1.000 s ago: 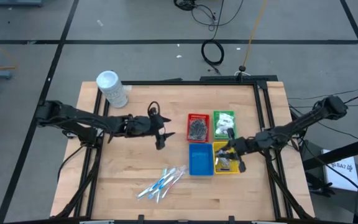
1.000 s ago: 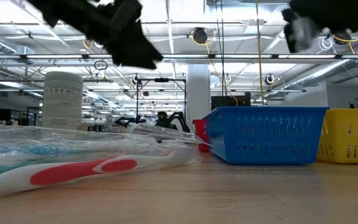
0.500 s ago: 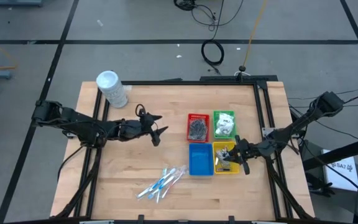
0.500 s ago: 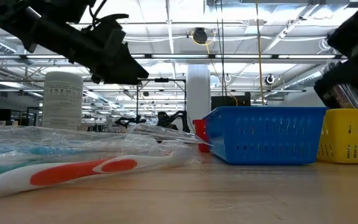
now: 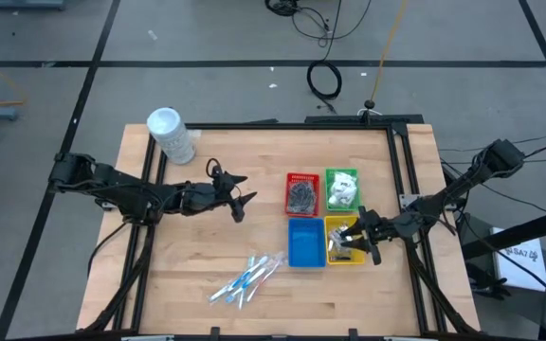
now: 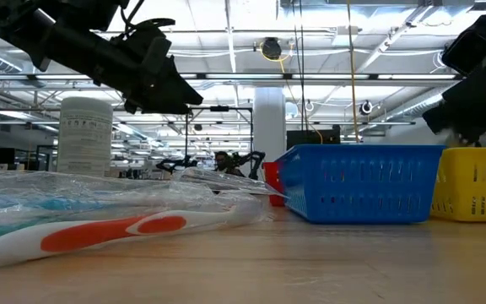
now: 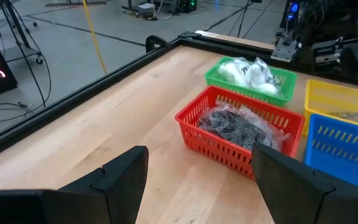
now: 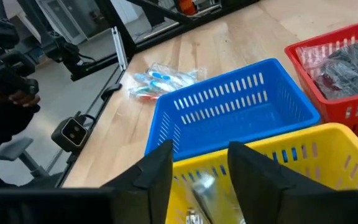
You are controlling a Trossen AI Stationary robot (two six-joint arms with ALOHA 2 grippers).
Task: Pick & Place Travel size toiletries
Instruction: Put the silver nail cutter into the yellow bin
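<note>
Several slim clear-wrapped blue-and-white sticks [image 5: 249, 277] lie in a pile on the table near its front edge, and they fill the low view's foreground [image 6: 99, 224]. Dark grey bundles fill the red tray [image 5: 301, 194]. White packets fill the green tray [image 5: 342, 188]. The blue tray [image 5: 305, 242] shows nothing inside. My left gripper [image 5: 239, 204] hangs open and empty above the table, left of the red tray [image 7: 241, 124]. My right gripper [image 5: 356, 237] is open and empty over the yellow tray [image 8: 303, 155], which holds a few shiny items.
A tall white tub [image 5: 171, 134] stands at the table's far left corner. The four trays sit together right of centre. Bare wood lies between the left gripper and the pile of sticks. A black frame rail [image 5: 406, 189] runs along the right edge.
My left gripper has drawn back a little toward the table's left edge, away from the red tray. My right gripper has gone down and slightly toward the near right, and now hangs low over the yellow tray.
</note>
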